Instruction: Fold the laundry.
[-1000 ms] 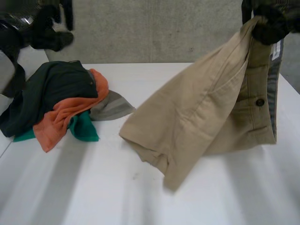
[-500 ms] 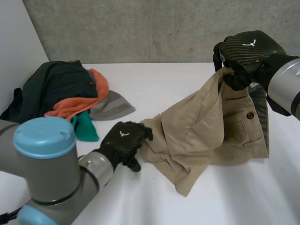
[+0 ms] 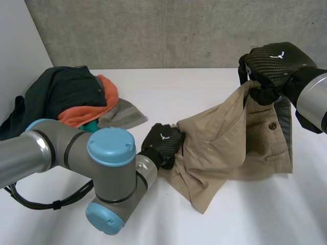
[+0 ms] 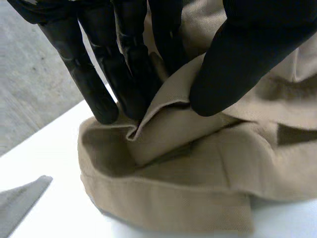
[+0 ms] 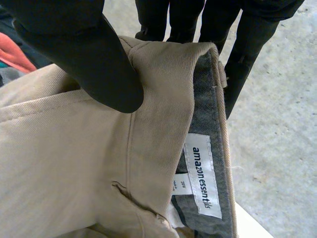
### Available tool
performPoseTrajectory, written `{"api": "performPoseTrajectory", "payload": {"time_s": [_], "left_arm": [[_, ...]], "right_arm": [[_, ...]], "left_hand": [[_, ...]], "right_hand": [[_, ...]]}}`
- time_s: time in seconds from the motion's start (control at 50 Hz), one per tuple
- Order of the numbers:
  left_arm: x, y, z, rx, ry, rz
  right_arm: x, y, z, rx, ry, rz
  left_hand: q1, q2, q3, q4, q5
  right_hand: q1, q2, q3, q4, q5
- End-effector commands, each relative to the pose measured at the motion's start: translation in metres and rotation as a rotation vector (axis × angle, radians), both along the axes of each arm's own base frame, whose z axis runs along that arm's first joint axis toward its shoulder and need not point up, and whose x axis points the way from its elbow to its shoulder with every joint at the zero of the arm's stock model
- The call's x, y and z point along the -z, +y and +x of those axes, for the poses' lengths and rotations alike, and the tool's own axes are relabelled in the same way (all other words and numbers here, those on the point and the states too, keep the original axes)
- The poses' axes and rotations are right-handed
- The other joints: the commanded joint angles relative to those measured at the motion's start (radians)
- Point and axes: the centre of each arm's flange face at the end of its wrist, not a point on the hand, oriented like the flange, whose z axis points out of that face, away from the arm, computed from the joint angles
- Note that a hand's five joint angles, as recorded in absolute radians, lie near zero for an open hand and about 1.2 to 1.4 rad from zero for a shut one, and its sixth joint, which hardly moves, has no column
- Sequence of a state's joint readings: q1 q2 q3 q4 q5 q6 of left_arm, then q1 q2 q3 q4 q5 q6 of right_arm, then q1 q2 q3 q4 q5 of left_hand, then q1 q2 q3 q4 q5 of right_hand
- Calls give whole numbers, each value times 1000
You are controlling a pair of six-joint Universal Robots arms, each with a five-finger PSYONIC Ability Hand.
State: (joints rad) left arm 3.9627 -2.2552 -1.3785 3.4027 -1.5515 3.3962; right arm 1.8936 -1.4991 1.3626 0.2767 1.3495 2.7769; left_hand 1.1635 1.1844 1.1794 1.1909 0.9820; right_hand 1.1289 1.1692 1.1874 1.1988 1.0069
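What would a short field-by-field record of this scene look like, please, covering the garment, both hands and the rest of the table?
garment: khaki shorts, partly lifted, with the leg end resting on the white table
right side: right hand raised, thumb and fingers pinching the waistband near the sewn-in label
left side: left hand low by the table, pinching a fold at the leg hem
waiting: pile of clothes in dark green, orange, teal and grey, on the robot's far left
fold status: not yet begun
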Motion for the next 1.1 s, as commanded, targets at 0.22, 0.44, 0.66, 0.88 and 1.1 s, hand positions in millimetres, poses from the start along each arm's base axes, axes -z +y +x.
{"api": "performPoseTrajectory", "payload": {"time_s": [0.22,0.44,0.66,0.88,1.1], "left_arm": [[-205,22,72,-125,332,-203],[-307,35,132,-183,575,-245],[-335,2,154,-240,718,-226],[-251,-108,122,-350,575,-73],[-123,-208,94,-444,402,-124]], "right_arm": [[-60,-19,-30,93,-46,-171],[-102,-6,-65,136,-58,-260],[-109,-10,-66,99,-141,-263],[-35,-78,-19,67,-119,-66],[35,-163,41,104,-191,-275]], "left_hand": [[233,212,217,205,240],[233,212,217,205,240],[233,212,217,205,240],[233,212,217,205,240],[233,212,217,205,240]], "right_hand": [[267,227,209,197,215],[267,227,209,197,215],[267,227,209,197,215],[267,227,209,197,215],[267,227,209,197,215]]}}
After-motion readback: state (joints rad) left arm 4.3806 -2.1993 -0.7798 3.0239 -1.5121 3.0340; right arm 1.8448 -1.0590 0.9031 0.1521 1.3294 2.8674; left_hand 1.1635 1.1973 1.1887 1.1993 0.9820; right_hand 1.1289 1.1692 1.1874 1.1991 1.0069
